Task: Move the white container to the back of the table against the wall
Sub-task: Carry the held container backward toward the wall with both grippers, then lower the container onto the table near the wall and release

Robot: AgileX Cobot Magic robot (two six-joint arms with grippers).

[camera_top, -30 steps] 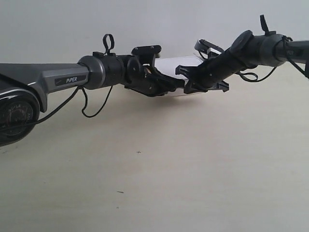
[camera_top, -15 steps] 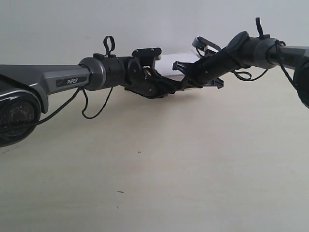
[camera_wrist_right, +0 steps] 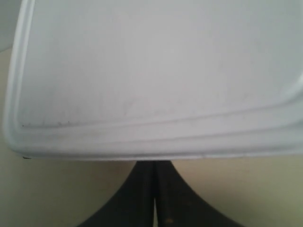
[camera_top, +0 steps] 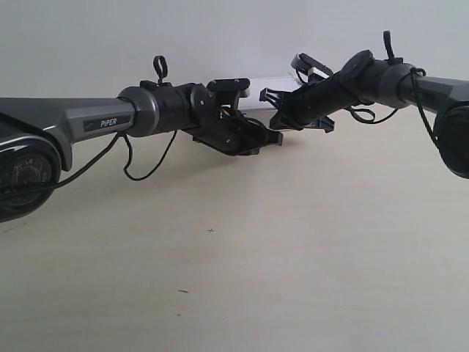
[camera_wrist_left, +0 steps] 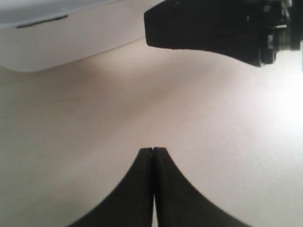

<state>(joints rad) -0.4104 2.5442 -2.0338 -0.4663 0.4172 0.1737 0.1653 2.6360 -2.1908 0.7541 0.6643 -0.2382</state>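
The white container (camera_top: 275,81) lies at the far side of the table (camera_top: 293,242), close to the wall (camera_top: 220,29); both arms hide most of it. Its flat rimmed lid (camera_wrist_right: 156,71) fills the right wrist view. My right gripper (camera_wrist_right: 154,163) is shut and empty, with its tips against the container's near rim. It belongs to the arm at the exterior view's right (camera_top: 270,99). My left gripper (camera_wrist_left: 153,150) is shut and empty over bare tabletop, apart from the container (camera_wrist_left: 42,38), and sits lower in the exterior view (camera_top: 275,136). The right gripper (camera_wrist_left: 213,28) shows ahead of it.
Both arms reach over the table's far part from the two sides, and their loose black cables (camera_top: 143,165) hang below them. A few tiny dark specks (camera_top: 211,231) mark the pale tabletop in front. I can make out nothing else on the table.
The right gripper and the container have moved back toward the wall. The left gripper has come away from the container and now sits just in front of it.
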